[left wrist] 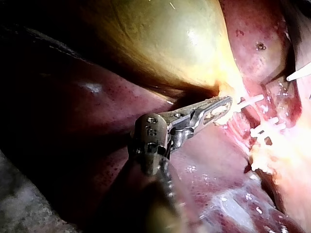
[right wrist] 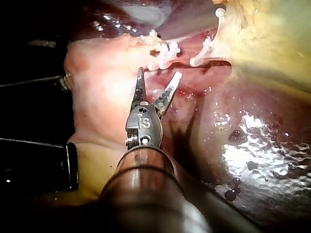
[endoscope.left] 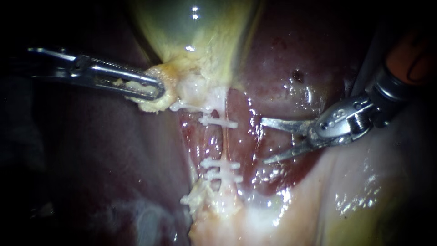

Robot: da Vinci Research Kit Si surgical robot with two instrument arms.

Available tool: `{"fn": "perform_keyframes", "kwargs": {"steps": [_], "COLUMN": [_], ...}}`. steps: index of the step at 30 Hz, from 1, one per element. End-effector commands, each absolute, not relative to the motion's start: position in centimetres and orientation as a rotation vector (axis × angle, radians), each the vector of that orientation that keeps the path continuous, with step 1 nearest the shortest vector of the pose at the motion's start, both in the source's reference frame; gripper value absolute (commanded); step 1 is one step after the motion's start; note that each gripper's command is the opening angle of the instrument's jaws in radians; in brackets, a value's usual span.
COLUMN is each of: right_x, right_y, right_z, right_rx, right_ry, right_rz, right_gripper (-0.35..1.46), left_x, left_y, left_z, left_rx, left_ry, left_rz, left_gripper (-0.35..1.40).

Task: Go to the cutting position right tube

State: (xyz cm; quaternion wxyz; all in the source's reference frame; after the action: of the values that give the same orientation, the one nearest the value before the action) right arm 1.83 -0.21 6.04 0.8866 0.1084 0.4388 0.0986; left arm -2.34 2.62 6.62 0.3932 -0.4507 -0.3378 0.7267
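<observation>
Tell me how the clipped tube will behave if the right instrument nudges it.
Probably floppy: the tube is a thin, pale strand between clips, so it should bend aside rather than resist. Likely slippery, since the wet liver beside it glistens. Seemingly fragile, being so slender.

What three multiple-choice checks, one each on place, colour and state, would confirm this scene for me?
1. Where are the right instrument's open jaws?
A. beside the tube, apart from it
B. closed around the tube
C. out of view

2. What colour are the clips?
A. blue
B. gold
C. white

3. How do the left instrument's jaws stand?
A. open, empty
B. shut on yellowish tissue
C. shut, empty

Answers:
1 A: the endoscope view shows a gap between both tips and the tube.
2 C: every clip across the tube looks white.
3 B: both jaws press the tissue at the gallbladder's neck.
</observation>
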Motion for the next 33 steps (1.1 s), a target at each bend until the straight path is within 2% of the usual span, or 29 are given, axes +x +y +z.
{"fn": "perform_keyframes", "kwargs": {"steps": [1, 10, 17, 28, 33], "right_x": [1.83, 1.83, 1.83, 1.95, 2.07], "right_y": [-0.21, -0.20, -0.20, -0.20, -0.22], "right_z": [6.04, 6.06, 6.06, 6.07, 6.11], "right_rx": [0.226, 0.228, 0.227, 0.247, 0.281], "right_ry": [0.913, 0.914, 0.913, 0.921, 0.929], "right_rz": [0.205, 0.205, 0.205, 0.199, 0.226], "right_gripper": [1.44, 1.44, 1.44, 1.44, 1.44], "left_x": [-2.33, -2.02, -1.95, -1.99, -1.99], "left_y": [2.62, 2.79, 2.89, 2.82, 2.82], "left_z": [6.61, 6.03, 5.55, 5.48, 5.49], "left_rx": [-1.145, -1.133, -1.165, -1.167, -1.167], "left_ry": [-0.858, -0.873, -0.854, -0.845, -0.844], "left_rz": [1.844, 1.818, 1.818, 1.821, 1.821], "left_gripper": [-0.35, -0.35, -0.35, -0.35, -0.35]}}
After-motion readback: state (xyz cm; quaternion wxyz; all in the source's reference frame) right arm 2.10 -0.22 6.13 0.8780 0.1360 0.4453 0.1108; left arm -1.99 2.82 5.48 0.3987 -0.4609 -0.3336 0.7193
